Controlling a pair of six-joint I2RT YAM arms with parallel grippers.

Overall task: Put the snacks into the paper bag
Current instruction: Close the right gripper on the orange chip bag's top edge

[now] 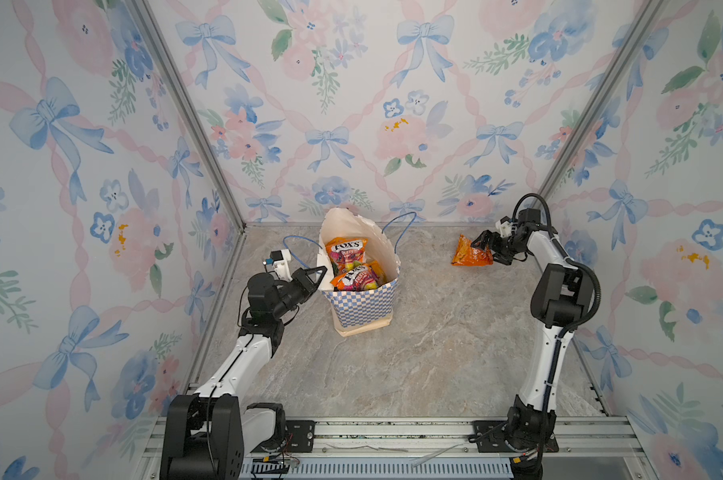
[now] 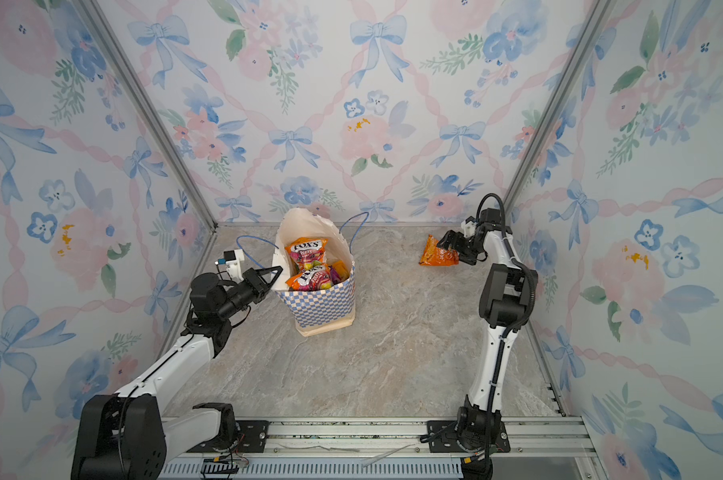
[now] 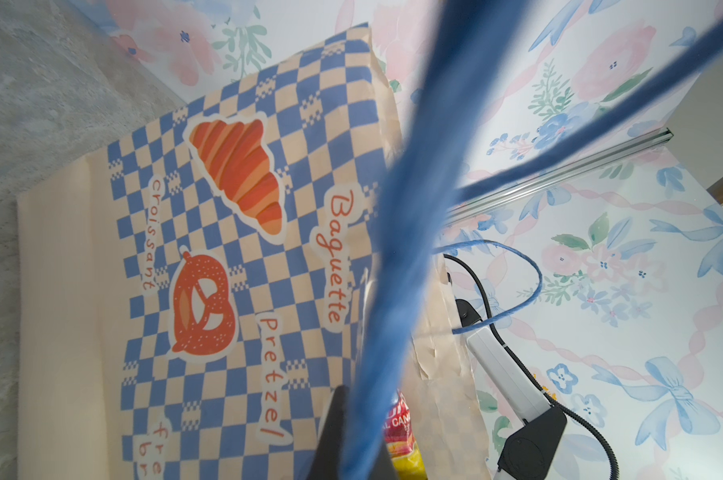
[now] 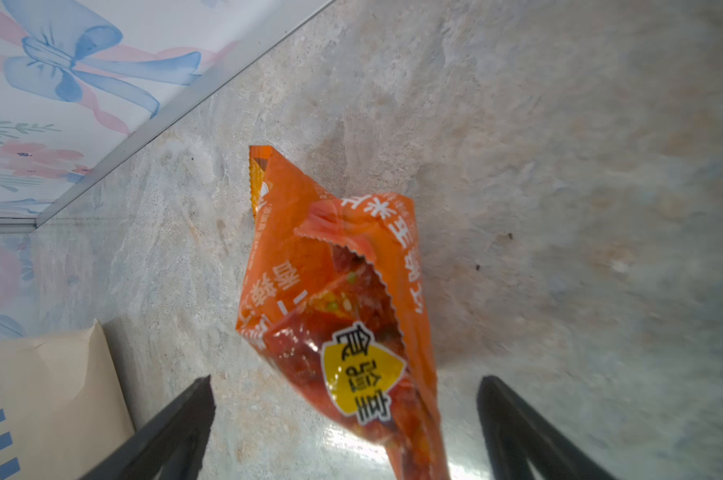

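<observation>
The paper bag (image 1: 364, 307) (image 2: 322, 303) stands open at the back middle of the table, leaning toward me. Inside it I see two FOX'S packets (image 1: 345, 251) (image 1: 355, 276) and a yellow-orange pack (image 1: 378, 270). My left gripper (image 1: 321, 273) (image 3: 353, 419) is shut on the bag's left rim, where the blue cord handle (image 3: 397, 249) hangs. An orange chip bag (image 1: 470, 253) (image 4: 343, 299) rests crumpled on the table at the back right. My right gripper (image 1: 485, 246) (image 4: 347, 380) is open around its near end, fingers apart from the packet on both sides.
The floral back wall and its metal rail (image 4: 177, 104) run close behind the chip bag. The bag's second blue handle (image 1: 401, 226) sticks up on its right side. The marble tabletop (image 1: 414, 365) stretches between the two arms.
</observation>
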